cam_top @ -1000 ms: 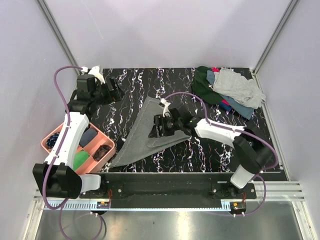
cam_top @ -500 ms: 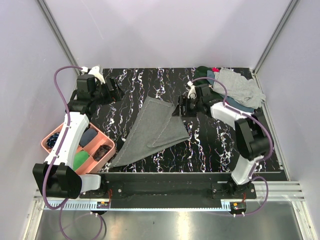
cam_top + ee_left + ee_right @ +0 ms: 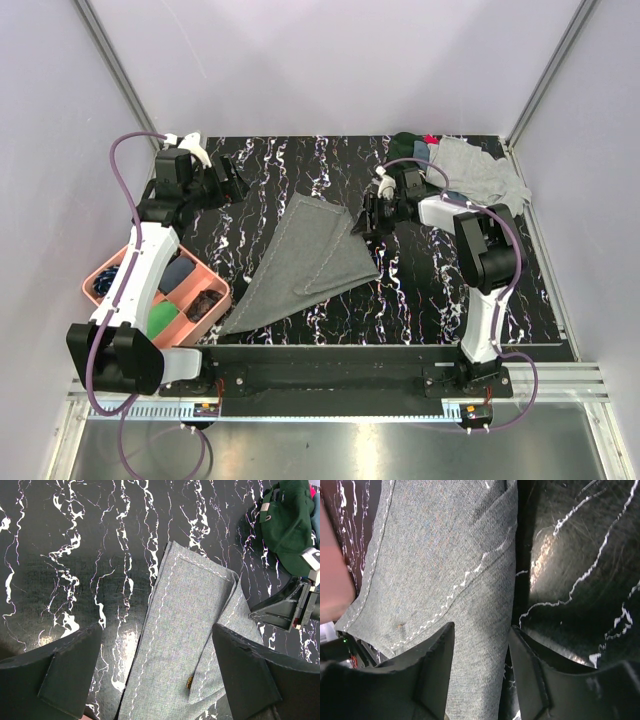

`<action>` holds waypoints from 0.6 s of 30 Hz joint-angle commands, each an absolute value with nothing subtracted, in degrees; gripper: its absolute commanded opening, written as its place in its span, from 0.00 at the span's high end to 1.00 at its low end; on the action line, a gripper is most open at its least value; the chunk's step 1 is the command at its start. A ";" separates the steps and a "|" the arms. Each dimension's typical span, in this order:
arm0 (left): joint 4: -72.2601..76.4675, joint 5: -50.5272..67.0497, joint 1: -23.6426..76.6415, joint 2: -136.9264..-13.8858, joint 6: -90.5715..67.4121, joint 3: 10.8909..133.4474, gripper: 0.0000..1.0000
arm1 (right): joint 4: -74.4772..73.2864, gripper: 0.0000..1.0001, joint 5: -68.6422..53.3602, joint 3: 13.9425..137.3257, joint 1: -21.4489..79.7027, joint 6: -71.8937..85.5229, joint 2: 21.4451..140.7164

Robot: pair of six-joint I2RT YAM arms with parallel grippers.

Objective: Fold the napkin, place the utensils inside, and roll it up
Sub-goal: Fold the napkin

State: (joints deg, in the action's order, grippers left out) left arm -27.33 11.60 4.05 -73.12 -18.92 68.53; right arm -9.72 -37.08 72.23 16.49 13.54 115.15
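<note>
You've got the plain mid-grey square fabric napkin [image 3: 310, 265] lying mid-way across the black, white-veined marble surface [image 3: 300, 160]. It is folded to a rough triangle, with the long point toward the near left, just beside the pink compartment tray [image 3: 104, 266].

Your right pincer [image 3: 361, 222] is at the napkin's far right corner. Its fingers are partly apart and grip nothing. In the wrist view the napkin's [image 3: 445, 570] edge runs between them [image 3: 481, 630]; I can't tell whether they touch it.

Your left pincer [image 3: 232, 182] hangs over the far left of the surface, well apart from the napkin, spread wide [image 3: 156, 630] and empty.

There's a gold-brown speck [image 3: 189, 682] at the napkin's [image 3: 185, 630] fold edge, too small to identify.

A heap of green, grey and blue cloths [image 3: 460, 180] lies in the far right corner.
</note>
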 commanded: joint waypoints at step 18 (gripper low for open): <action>-25.05 13.01 4.22 -72.86 -18.46 70.14 0.06 | -9.23 1.00 -35.87 74.27 16.35 12.65 119.27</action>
State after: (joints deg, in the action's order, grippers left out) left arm -27.33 11.64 4.05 -73.12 -18.94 68.53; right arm -9.72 -38.00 74.26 16.43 12.25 119.70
